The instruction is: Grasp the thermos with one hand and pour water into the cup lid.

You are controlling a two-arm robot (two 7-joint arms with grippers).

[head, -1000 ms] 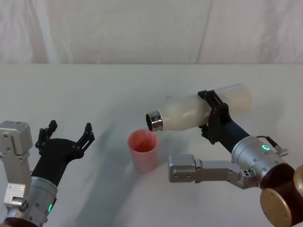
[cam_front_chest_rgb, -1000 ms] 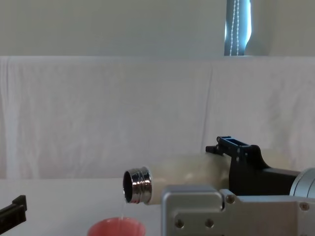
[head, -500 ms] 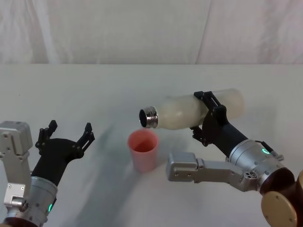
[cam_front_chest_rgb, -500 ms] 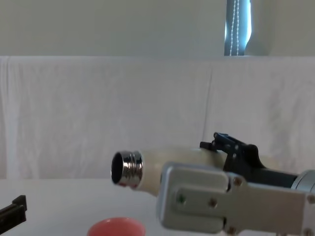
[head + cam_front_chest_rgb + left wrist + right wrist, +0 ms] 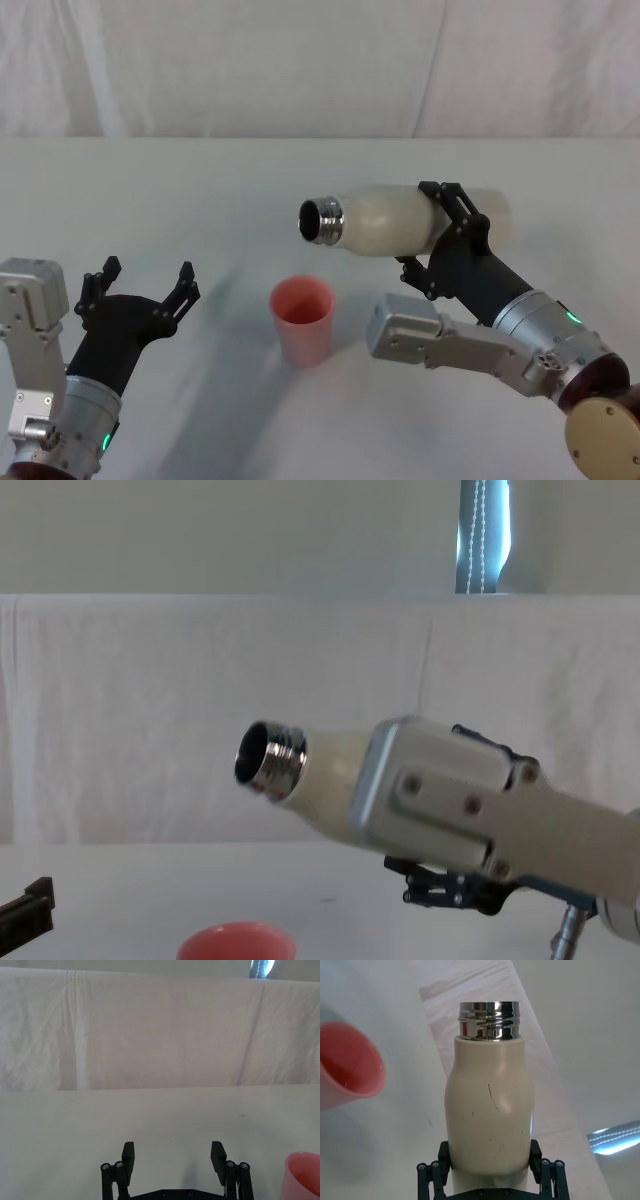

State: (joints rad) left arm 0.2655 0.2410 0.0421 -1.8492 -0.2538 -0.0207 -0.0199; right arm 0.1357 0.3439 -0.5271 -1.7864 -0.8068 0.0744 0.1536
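The cream-white thermos (image 5: 385, 220) lies nearly level in the air, with my right gripper (image 5: 430, 232) shut around its body. Its steel neck (image 5: 322, 220) points left and slightly upward, above and just behind the pink cup lid (image 5: 303, 318), which stands upright on the table. The right wrist view looks along the thermos (image 5: 489, 1110) with the cup lid (image 5: 347, 1062) off to one side. From the chest view, the thermos (image 5: 325, 770) rises above the cup lid (image 5: 237, 943). My left gripper (image 5: 148, 272) rests open at the table's left, holding nothing.
A white cloth hangs as a backdrop behind the table. The right arm's silver housing (image 5: 420, 335) sits low just right of the cup lid. The left wrist view shows the left gripper (image 5: 173, 1152) and the cup lid's rim (image 5: 303, 1175).
The right gripper has tipped the thermos back from mouth-down over the cup lid to about level, lifting the neck. The thin trickle seen earlier has stopped. The left arm has not moved.
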